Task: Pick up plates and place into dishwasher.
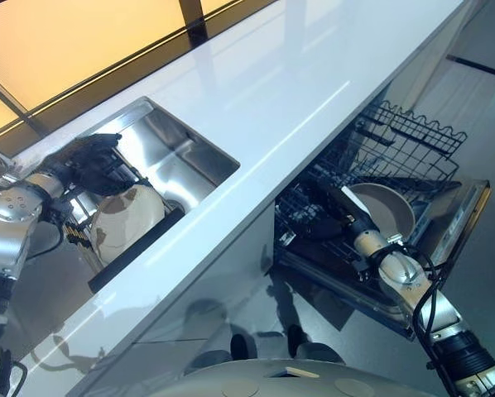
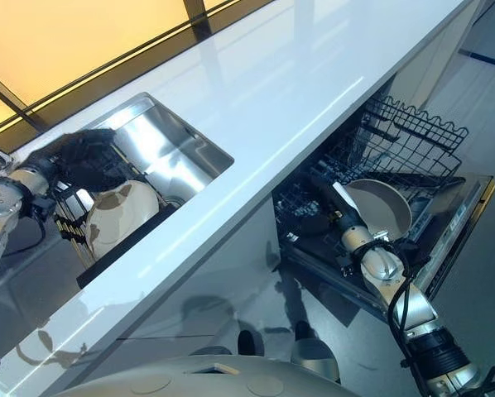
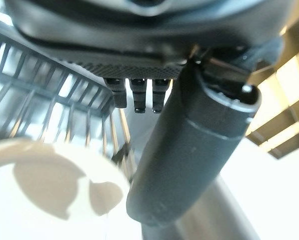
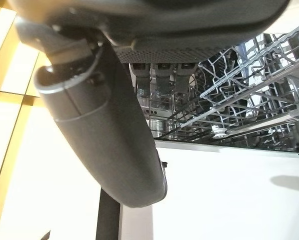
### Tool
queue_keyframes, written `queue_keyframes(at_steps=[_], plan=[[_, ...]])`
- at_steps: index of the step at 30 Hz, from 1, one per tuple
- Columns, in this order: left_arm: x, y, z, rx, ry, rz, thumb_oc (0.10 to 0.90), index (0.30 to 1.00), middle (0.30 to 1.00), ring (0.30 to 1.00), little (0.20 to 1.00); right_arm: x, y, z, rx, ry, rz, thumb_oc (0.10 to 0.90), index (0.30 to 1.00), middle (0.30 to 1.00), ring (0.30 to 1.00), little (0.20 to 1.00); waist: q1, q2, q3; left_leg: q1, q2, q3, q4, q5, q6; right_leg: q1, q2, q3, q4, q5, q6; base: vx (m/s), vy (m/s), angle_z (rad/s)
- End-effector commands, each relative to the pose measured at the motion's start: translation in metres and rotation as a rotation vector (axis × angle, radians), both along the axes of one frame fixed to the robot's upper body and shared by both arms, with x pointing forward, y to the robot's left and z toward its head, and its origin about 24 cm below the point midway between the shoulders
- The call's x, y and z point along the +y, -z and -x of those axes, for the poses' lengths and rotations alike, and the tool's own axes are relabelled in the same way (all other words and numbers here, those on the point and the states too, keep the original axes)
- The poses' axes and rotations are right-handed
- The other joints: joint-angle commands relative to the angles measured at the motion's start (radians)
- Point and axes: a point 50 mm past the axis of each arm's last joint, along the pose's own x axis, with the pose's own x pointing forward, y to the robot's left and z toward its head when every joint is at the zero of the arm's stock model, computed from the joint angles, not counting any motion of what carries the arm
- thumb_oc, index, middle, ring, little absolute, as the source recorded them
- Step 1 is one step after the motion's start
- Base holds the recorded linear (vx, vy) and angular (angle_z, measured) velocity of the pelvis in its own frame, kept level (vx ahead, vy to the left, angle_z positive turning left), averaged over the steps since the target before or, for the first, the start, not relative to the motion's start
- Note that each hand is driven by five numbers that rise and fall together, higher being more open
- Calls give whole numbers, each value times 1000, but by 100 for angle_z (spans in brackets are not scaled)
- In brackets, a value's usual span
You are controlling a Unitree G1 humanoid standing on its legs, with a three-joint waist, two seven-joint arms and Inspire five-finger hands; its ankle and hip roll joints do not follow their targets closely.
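Reaching over the sink (image 1: 199,169), the left hand (image 1: 94,161) hovers with relaxed, empty fingers above the cream plate (image 1: 123,217), which it should pinch squarely by the rim, while the right hand (image 1: 326,217), apparently empty, waits beside the grey plate (image 1: 388,211) in the dishwasher rack (image 1: 413,141).

I count one cream plate in my sink (image 1: 199,161), standing in the one dark rack (image 2: 69,217) there. One grey plate (image 1: 386,208) sits in the lower of the dishwasher's two wire baskets (image 1: 413,141). There is one white counter (image 1: 297,83), and two hands: left (image 1: 94,161), right (image 1: 326,217).
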Motion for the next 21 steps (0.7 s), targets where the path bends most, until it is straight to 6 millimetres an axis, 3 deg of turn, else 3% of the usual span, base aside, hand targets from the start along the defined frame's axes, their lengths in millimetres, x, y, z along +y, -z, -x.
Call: queue_keyframes(at_steps=[1,8,15,18,21], plan=[[14,-89,-5,-339,-34,-119,800,900,900,900,900,23,-37,-11,-225,-122,-42,800,900,900,900,900,-30,-29,-90,-43,-76,-1,10,-36,17,-24,-2,-21,49,-40,83,53,19,2],[19,-97,-6,-309,-52,-176,800,900,900,900,900,25,-36,-9,-218,-133,-44,800,900,900,900,900,-37,-25,-82,-38,-72,6,14,-40,17,-29,-2,-16,62,-45,87,0,0,0],[25,-59,-6,-5,-9,-217,800,900,900,900,900,25,-41,-11,-228,-134,-39,800,900,900,900,900,-40,-18,-71,-37,-75,10,19,-42,20,-30,0,-14,72,-49,88,0,0,0],[27,-34,0,164,9,-244,800,900,900,900,900,21,-45,-11,-234,-128,-37,800,900,900,900,900,-41,-16,-62,-35,-76,12,23,-42,21,-28,1,-11,72,-47,89,0,0,0],[29,-23,5,236,11,-255,800,900,900,900,900,17,-47,-11,-236,-120,-36,800,900,900,900,900,-41,-14,-58,-34,-78,11,26,-43,21,-25,2,-11,68,-46,90,0,0,0]])
